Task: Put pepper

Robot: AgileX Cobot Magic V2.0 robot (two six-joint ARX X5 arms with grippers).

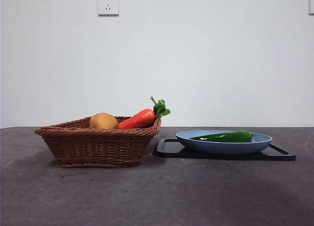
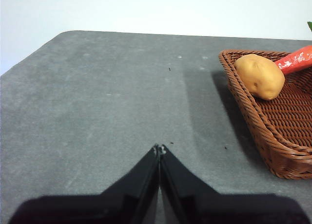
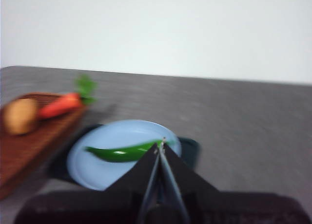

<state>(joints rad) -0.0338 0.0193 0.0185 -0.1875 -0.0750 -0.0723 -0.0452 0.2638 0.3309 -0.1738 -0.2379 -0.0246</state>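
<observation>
**Entry: pepper on the plate, both grippers closed and empty**

Right gripper (image 3: 160, 147): your jaws are pressed tip to tip with nothing between them. The right wrist view is blurred, but it looks down over the blue plate, so this is probably the arm placed to work the pepper. You cannot tell from this view how high it hangs above the plate.

Left gripper (image 2: 159, 148): jaws likewise closed on nothing, over bare counter (image 2: 107, 102) beside the basket's near corner. It reads as the waiting arm, parked clear of the basket.

Pepper (image 1: 225, 136): lies flat on its side in the blue plate (image 1: 223, 146), its length running along the plate, apart from both grippers. Lying low inside the rim, it will likely need a descent from above with the jaws opened first.

Blue plate: rests on a black tray (image 1: 282, 153), just beside the basket.

Wicker basket (image 1: 98, 145): holds a potato (image 1: 103, 121) and a carrot (image 1: 139, 119), the carrot propped with its leafy end over the rim toward the plate. Room appears to remain in the basket, a probable destination, though the task does not say where the pepper goes.
</observation>
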